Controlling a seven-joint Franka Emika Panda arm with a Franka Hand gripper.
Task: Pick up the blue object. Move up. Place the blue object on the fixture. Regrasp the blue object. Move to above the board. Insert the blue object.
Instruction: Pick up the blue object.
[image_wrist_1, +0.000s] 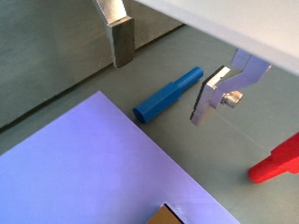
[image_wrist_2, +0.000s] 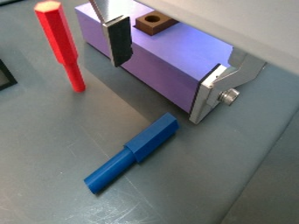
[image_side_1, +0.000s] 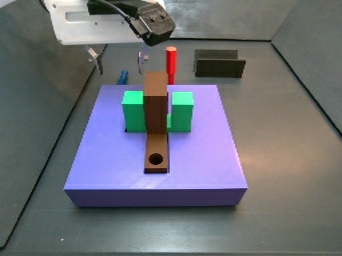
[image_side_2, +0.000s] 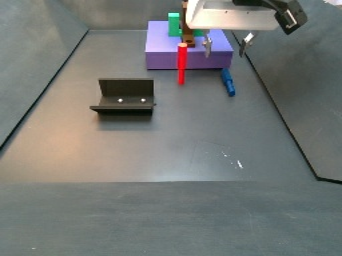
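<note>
The blue object (image_wrist_1: 167, 94) is a slim blue peg lying flat on the grey floor beside the violet slab (image_wrist_1: 93, 166). It also shows in the other wrist view (image_wrist_2: 132, 153) and in both side views (image_side_1: 122, 76) (image_side_2: 229, 82). My gripper (image_wrist_1: 167, 74) (image_wrist_2: 163, 70) hangs open above the peg, one finger on each side of it, and holds nothing. In the side views the gripper (image_side_1: 119, 58) (image_side_2: 227, 42) is above the peg. The board (image_side_1: 158, 120) lies on the slab, its round hole near the near end. The fixture (image_side_2: 123, 97) (image_side_1: 219, 64) stands apart on the floor.
A red peg (image_wrist_2: 61, 52) (image_side_2: 182, 55) stands upright close to the slab (image_side_1: 158, 165) and the blue peg. Two green blocks (image_side_1: 134, 110) flank the board. Dark walls (image_side_1: 40, 120) surround the floor.
</note>
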